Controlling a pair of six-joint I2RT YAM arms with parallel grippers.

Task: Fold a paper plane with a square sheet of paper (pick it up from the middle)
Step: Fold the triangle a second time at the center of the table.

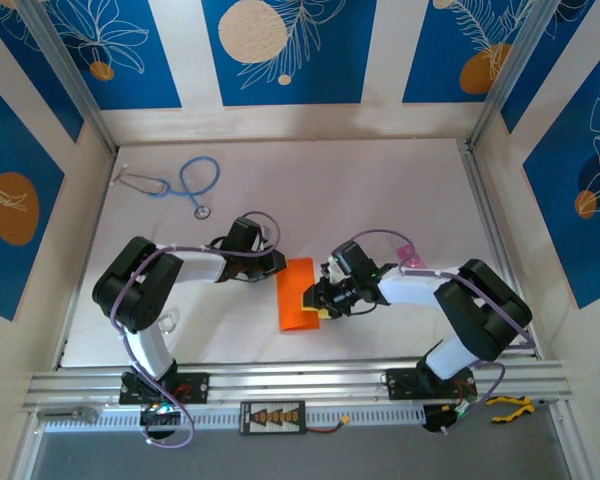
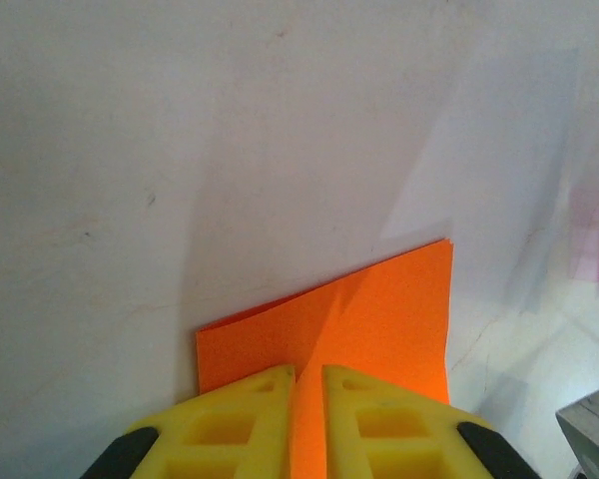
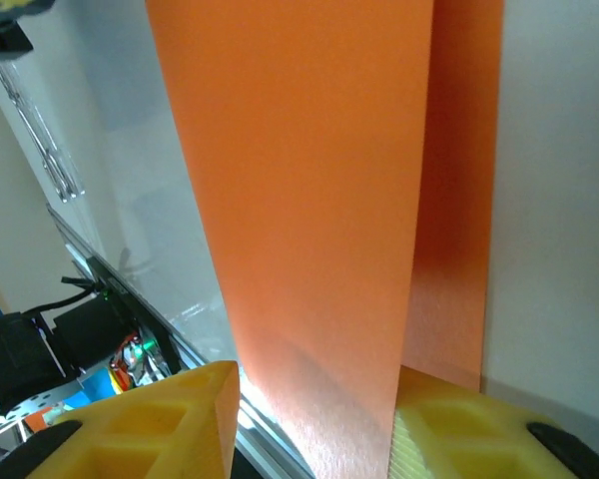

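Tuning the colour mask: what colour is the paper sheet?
Plain bright orange paper, no markings; it shows best in the right wrist view.

The overhead view was bright and even, with soft shadows on the white counter (image 1: 380, 190). Grey shadow dimmed the left wrist view's lower left, and the orange paper (image 3: 309, 200) showed pale glare low in the right wrist view.

The left arm (image 1: 185, 265) and right arm (image 1: 412, 288) have white links, black joints and thin purple cables (image 1: 117, 322); the left claw (image 2: 307, 374) and right claw (image 3: 314, 394) have yellow latticed fingers (image 2: 230, 424).
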